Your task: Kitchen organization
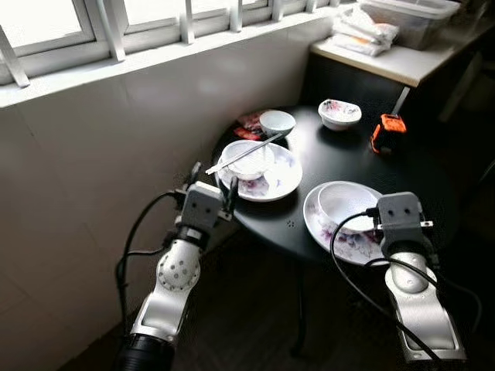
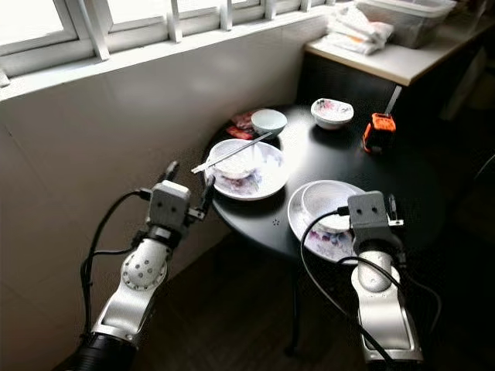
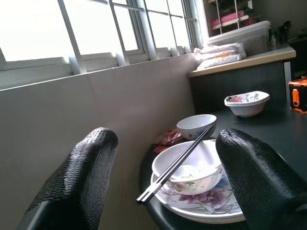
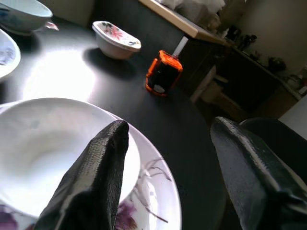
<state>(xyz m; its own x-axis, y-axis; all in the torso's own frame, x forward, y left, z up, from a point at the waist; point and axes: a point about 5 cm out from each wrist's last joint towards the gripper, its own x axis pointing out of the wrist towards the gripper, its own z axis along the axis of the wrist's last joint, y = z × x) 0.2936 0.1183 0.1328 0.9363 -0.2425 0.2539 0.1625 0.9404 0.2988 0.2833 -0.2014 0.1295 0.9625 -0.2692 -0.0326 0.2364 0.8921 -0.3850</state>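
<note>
Both pincers hang open and empty at the round surface (image 1: 348, 166), left pincer (image 1: 210, 187) lined up on the chopsticks (image 1: 244, 153) across the bowl (image 1: 249, 160), right pincer (image 4: 168, 158) to the right of the other bowl (image 1: 346, 202).

- The two head views are looking forward and down from above onto a round black table (image 1: 363, 166) set against a white wall (image 1: 93, 162) under a window (image 2: 46, 23), with both silver arms reaching in from below.
- The left wrist view is looking low along its fingers (image 3: 81, 177), close to the table edge, facing a bowl with chopsticks (image 3: 175, 163) and the window beyond.
- The right wrist view is sitting very near a white bowl (image 4: 43, 148) on a plate, facing across the table toward an orange device (image 4: 163, 74).
- All the views are sharing the table and a flowered bowl (image 4: 116, 38).
</note>
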